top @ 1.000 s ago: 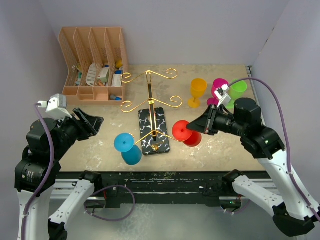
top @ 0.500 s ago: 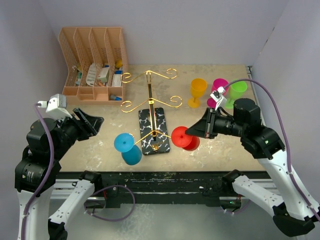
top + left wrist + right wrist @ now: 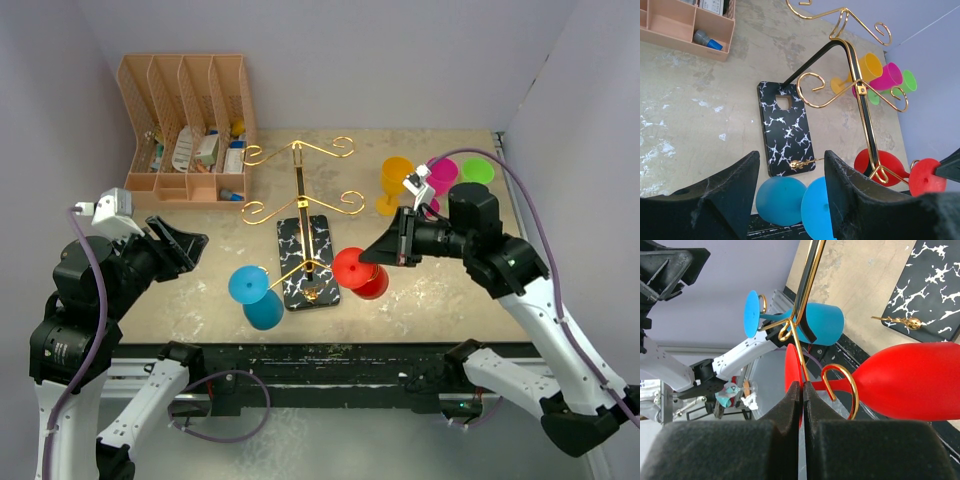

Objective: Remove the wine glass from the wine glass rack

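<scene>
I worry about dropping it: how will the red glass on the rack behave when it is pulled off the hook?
The red glass looks like opaque plastic, so probably light and not fragile. Its stem sits in a gold hook, so it may snag. Laid down, its round bowl would likely roll.

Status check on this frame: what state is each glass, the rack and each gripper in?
wine glass rack: upright
red wine glass: hangs inverted on the rack, foot gripped
blue wine glass: hangs inverted on the rack, untouched
yellow glass: standing upright
pink glass: standing upright
green glass: standing upright
right gripper: jaws shut on the red glass's foot
left gripper: jaws open, empty
</scene>
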`<action>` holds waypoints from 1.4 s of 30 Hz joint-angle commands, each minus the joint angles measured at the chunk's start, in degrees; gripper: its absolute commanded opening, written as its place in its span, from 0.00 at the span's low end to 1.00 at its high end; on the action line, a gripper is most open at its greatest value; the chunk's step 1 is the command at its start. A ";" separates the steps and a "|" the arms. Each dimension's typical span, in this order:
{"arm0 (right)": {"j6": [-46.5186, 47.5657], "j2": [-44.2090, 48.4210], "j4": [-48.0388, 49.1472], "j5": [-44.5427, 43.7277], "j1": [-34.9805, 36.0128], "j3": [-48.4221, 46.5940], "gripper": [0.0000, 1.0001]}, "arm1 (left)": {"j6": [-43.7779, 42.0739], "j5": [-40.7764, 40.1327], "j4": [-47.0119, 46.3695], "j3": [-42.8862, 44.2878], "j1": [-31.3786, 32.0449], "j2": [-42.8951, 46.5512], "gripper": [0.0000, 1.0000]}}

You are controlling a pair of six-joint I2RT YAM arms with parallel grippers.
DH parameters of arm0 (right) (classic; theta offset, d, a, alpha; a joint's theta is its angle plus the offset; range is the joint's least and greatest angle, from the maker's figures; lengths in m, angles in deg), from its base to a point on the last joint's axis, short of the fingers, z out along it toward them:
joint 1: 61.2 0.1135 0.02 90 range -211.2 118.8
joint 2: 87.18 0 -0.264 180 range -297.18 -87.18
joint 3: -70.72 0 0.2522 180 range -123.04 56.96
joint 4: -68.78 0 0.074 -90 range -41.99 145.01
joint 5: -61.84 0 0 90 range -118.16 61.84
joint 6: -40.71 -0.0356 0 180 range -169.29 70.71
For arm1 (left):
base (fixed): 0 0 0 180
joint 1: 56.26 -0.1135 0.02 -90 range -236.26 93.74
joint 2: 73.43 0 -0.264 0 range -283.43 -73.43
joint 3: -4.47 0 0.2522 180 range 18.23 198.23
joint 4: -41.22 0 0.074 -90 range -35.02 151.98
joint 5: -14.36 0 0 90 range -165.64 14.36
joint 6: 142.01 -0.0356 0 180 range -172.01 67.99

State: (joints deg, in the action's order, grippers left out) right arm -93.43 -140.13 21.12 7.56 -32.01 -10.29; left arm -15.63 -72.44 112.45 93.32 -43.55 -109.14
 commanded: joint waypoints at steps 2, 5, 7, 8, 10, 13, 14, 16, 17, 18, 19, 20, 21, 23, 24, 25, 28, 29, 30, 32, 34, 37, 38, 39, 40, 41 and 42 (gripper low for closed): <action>0.84 -2.71 6.35 -0.11 -0.06 -4.36 0.00 | -0.02 0.32 -2.42 1.10 -0.14 0.46 0.58; -0.01 -3.80 8.69 -1.13 -0.01 -4.56 0.00 | 0.00 0.07 -2.37 1.12 -0.14 0.65 0.58; -0.89 -4.52 10.75 -1.48 -0.08 -4.62 0.00 | 0.09 0.14 -2.37 1.03 -0.14 0.58 0.58; -0.93 -4.75 10.89 -2.24 -0.09 -5.00 0.00 | 0.09 0.22 -2.37 1.10 -0.14 0.59 0.58; -0.95 -4.88 10.84 -4.99 -0.05 -5.84 0.00 | 0.09 0.23 -2.45 1.15 -0.14 0.61 0.58; -0.50 -4.29 7.56 -8.75 -0.01 -6.91 0.00 | 0.08 0.38 -2.52 1.35 -0.14 0.46 0.58; -0.66 -3.88 7.08 -11.83 -0.03 -7.38 0.00 | 0.09 0.51 -2.58 1.44 -0.14 0.38 0.58; 0.45 -2.99 4.86 -18.56 -0.05 -8.54 0.00 | 0.16 0.98 -2.97 1.70 -0.14 0.09 0.58; 1.54 -2.61 3.44 -21.59 -0.02 -9.40 0.00 | 0.28 1.32 -3.24 1.79 -0.14 0.06 0.58; 2.70 -2.45 2.00 -24.38 -0.08 -10.43 0.00 | 0.42 1.69 -3.58 1.88 -0.14 -0.18 0.58; 3.99 -2.36 0.37 -27.28 -0.05 -11.57 0.00 | 0.66 2.21 -4.02 1.97 -0.14 -0.40 0.58; 5.49 -2.46 -1.24 -30.15 -0.01 -13.01 0.00 | 0.94 2.81 -4.56 2.06 -0.14 -0.73 0.58; 7.09 -2.81 -2.96 -33.04 -0.01 -14.86 0.00 | 1.23 3.58 -5.16 2.22 -0.14 -1.07 0.58; 11.67 -3.70 -4.98 -39.98 -0.02 -18.71 0.00 | 2.20 5.27 -6.53 2.57 -0.14 -1.95 0.58; 15.03 -4.19 -4.71 -41.45 -0.01 -20.28 0.00 | 2.85 6.28 -7.17 2.93 -0.14 -2.70 0.59; 17.16 -4.59 -4.31 -41.59 -0.08 -21.65 0.00 | 3.65 7.22 -7.73 3.40 -0.14 -3.34 0.59; 23.40 -6.17 -2.00 -40.11 -0.10 -24.72 0.00 | 6.32 10.32 -9.78 5.14 -0.14 -5.69 0.60; 25.44 -7.14 -0.97 -38.95 -0.04 -25.50 0.00 | 7.43 11.45 -10.58 5.83 -0.14 -6.54 0.62; 27.50 -7.89 -0.04 -37.57 0.05 -25.97 0.00 | 9.11 12.38 -11.31 6.58 -0.14 -7.29 0.62; 30.51 -9.04 2.35 -35.43 0.18 -26.10 0.00 | 11.51 14.85 -12.51 8.26 -0.14 -9.18 0.63; 33.14 -9.45 5.43 -34.33 0.97 -25.61 0.00 | 14.15 17.43 -13.70 9.88 -0.14 -10.85 0.64; 37.94 -8.14 12.35 -35.59 4.21 -23.19 0.00 | 19.09 22.15 -16.61 11.06 -0.14 -12.72 0.65; 39.67 -7.58 14.82 -35.94 5.57 -22.33 0.00 | 21.16 23.51 -17.81 10.94 -0.14 -13.12 0.65; 41.06 -7.16 16.77 -35.94 6.78 -21.76 0.00 | 23.22 24.99 -19.11 10.74 -0.14 -13.45 0.65; 42.41 -7.09 18.20 -35.76 7.77 -21.60 0.00 | 25.51 26.46 -20.47 10.31 -0.14 -13.69 0.65; 43.65 -7.19 19.13 -35.73 8.81 -21.80 0.00 | 27.55 27.84 -22.10 9.77 -0.14 -14.11 0.66; 44.90 -7.29 20.05 -35.73 10.02 -21.99 0.00 | 29.45 29.14 -23.53 9.29 -0.14 -14.30 0.66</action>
State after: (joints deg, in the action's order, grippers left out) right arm -57.24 -149.35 29.41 -28.61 -25.49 -31.44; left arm 3.52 -51.56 98.07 102.13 -43.55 -122.60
